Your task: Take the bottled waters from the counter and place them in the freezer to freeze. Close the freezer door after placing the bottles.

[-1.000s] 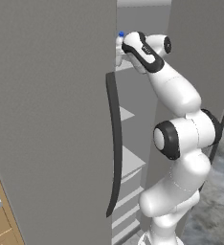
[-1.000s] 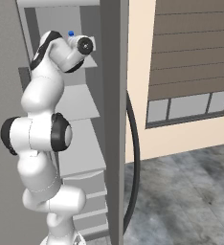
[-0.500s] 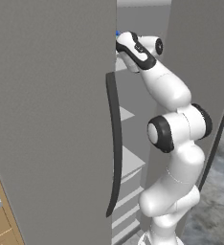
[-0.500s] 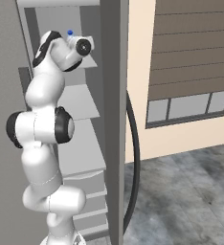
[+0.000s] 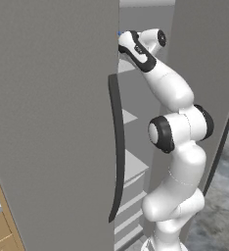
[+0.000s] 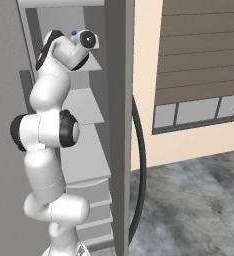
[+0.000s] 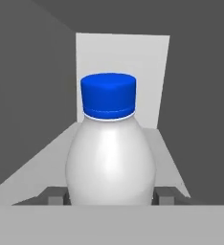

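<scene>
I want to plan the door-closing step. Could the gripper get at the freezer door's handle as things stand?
Probably not yet. The gripper is up inside the freezer, shut on the plain bottle, so it must release that first. The dark handle hangs unobstructed on the open freezer door.

1. The plain whitish water bottle with its blue cap stands upright inside the freezer, over a white shelf.
2. The freezer door stands open.
</scene>
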You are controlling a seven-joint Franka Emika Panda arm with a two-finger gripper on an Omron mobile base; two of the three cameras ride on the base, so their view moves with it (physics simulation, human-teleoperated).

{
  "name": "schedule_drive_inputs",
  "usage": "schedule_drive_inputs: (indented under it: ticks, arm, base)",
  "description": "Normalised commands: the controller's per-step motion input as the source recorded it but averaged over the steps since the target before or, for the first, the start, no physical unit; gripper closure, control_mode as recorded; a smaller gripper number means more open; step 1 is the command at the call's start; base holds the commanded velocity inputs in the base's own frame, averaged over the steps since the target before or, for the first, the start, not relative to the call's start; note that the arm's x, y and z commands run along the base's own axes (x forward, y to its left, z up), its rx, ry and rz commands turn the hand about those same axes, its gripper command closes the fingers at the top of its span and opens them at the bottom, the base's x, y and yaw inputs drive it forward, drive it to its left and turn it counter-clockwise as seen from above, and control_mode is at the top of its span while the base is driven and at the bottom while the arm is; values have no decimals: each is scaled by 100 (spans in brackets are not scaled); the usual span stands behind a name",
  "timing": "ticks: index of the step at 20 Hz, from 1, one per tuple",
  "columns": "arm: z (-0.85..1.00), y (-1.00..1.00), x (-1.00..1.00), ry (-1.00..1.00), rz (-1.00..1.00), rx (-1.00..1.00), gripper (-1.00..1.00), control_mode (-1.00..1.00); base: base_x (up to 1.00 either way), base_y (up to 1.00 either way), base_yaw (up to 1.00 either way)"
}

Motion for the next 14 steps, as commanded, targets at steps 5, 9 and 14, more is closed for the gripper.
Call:
schedule_drive_inputs:
  ticks: [5,9,14]
  arm:
    - [-47,5,0,0,0,-13,100,-100]
    - [-14,1,0,0,0,-1,100,-100]
    - [-8,0,0,4,0,0,100,-100]
  base:
    - [0,0,0]
    - [0,0,0]
    - [0,0,0]
